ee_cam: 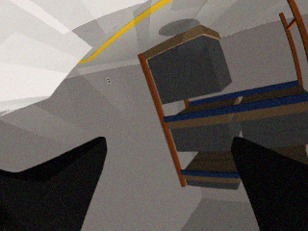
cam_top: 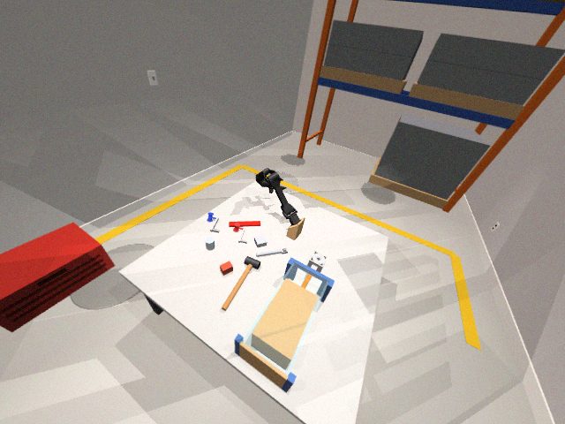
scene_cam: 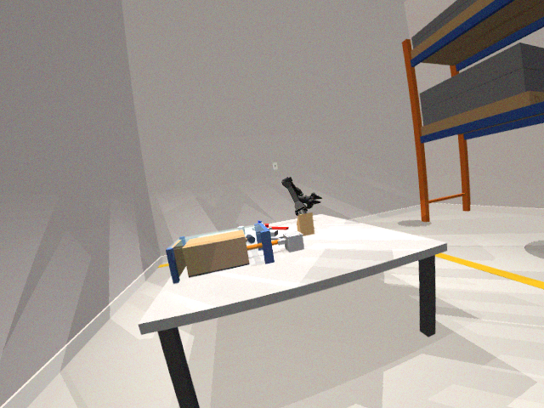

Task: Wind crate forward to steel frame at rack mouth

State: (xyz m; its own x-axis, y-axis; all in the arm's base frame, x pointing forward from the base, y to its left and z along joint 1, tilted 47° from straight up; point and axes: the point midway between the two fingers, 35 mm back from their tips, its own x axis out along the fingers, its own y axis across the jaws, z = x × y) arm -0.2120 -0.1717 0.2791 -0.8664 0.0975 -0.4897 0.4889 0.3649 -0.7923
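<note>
The tan crate [cam_top: 285,319] [scene_cam: 217,254] sits flat between clear panels, with a gap between its front and the blue frame [cam_top: 298,263] [scene_cam: 269,247] at the mouth. An orange strap [cam_top: 306,281] [scene_cam: 254,246] runs from the crate to the grey winch [cam_top: 318,259] [scene_cam: 294,242], which has a round hole on top. No handle stands in it. Small crank-like tools with a blue knob [cam_top: 210,216] and a red knob [cam_top: 237,226] lie on the bench; I cannot tell which has the square key. My gripper [scene_cam: 320,200] [ee_cam: 171,144] is open and empty, raised above the bench.
A wooden block [cam_top: 295,229] [scene_cam: 305,223] stands by the arm, near the winch. A mallet [cam_top: 237,286], a wrench [cam_top: 271,252], a red bar [cam_top: 248,223], a red block [cam_top: 226,268], a grey cylinder [cam_top: 209,243] and a grey block [cam_top: 260,240] lie on the bench.
</note>
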